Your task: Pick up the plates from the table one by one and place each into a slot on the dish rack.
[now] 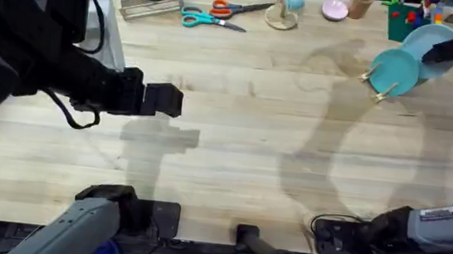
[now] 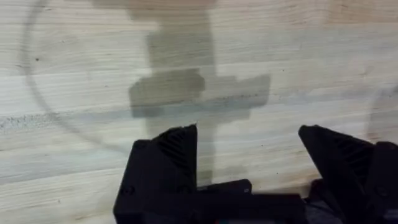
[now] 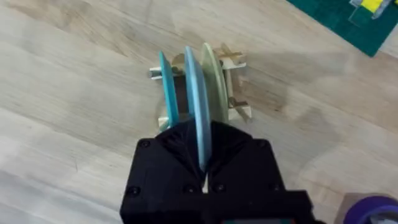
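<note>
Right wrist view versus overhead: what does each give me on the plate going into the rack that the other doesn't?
Right wrist alone: the right gripper shut on the pale blue plate, held edge-on over the dish rack, between a teal plate and a pale green plate standing in slots.

Overhead alone: the left gripper open above bare table; scissors at the far edge.

Both: rack, plates and wooden tabletop.
</note>
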